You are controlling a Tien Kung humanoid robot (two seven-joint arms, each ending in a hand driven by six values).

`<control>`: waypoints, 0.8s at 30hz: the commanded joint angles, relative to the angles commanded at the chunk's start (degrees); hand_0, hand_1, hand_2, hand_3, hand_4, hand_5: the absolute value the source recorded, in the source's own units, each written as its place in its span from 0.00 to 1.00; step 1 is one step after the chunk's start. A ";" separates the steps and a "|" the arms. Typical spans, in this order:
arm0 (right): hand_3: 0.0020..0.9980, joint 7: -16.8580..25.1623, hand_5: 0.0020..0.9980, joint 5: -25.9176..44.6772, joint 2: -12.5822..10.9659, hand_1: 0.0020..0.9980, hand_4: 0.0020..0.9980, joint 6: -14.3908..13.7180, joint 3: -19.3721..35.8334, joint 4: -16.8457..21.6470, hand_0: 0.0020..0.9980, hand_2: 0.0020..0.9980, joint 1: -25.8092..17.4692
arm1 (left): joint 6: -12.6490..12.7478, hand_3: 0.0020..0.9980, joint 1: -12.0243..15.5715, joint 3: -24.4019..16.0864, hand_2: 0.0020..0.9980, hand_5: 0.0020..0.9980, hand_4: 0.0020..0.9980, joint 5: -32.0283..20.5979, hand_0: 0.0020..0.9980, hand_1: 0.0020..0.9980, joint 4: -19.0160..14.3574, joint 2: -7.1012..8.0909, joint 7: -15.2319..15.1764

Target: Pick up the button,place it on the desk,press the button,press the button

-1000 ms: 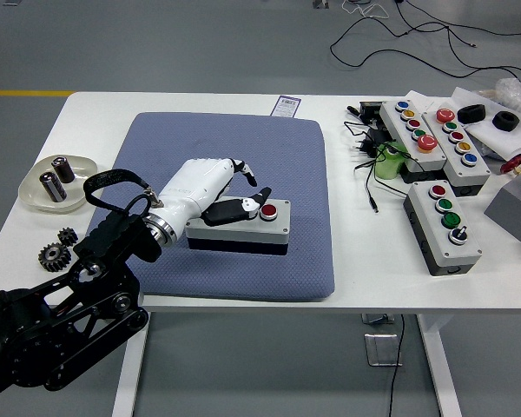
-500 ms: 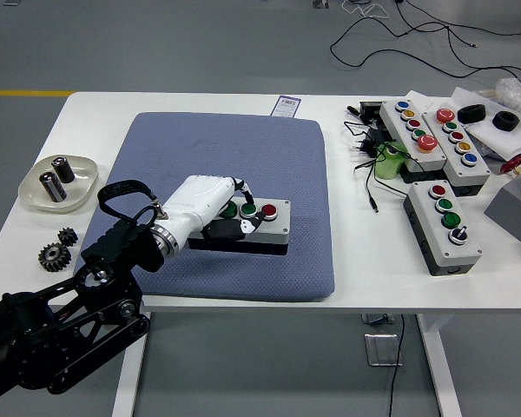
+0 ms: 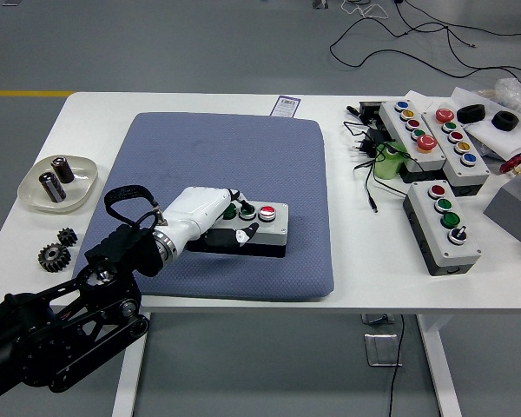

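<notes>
The grey rectangular button box (image 3: 259,228) lies on the blue-grey padded mat (image 3: 234,165) on the white surface (image 3: 365,261), already placed. Over the last second the white five-fingered left hand (image 3: 210,214) has moved down, uncovering two green buttons beside the red button (image 3: 267,212). Its fingers are now curled down over the box's left part, thumb at the front edge, holding nothing. Judgement: a press is under way or just completed. Right hand not visible.
</notes>
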 joint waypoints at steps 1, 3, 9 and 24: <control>0.62 -0.01 0.17 -0.01 0.00 0.66 0.31 0.00 -0.01 0.00 0.67 0.68 0.01 | 0.12 0.62 -0.03 -0.01 0.00 0.73 0.65 -0.05 0.00 0.00 -0.08 0.02 -0.02; 0.62 -0.05 0.17 -0.16 0.00 0.66 0.31 0.01 0.07 0.00 0.67 0.68 -0.02 | 1.34 0.62 0.00 -0.31 0.00 0.74 0.65 -0.48 0.00 0.00 -0.51 0.01 -0.16; 0.62 -0.07 0.17 -0.20 -0.01 0.66 0.31 0.01 0.08 0.00 0.67 0.68 -0.21 | 4.76 0.62 0.20 -1.47 0.00 0.75 0.65 -0.40 0.00 0.00 -2.39 -0.02 -0.21; 0.62 -0.05 0.17 -0.43 -0.08 0.66 0.31 0.03 -0.02 0.00 0.67 0.68 -0.58 | 6.16 0.62 -0.05 0.73 0.00 0.77 0.65 -1.66 0.00 0.00 -4.43 -0.90 -0.60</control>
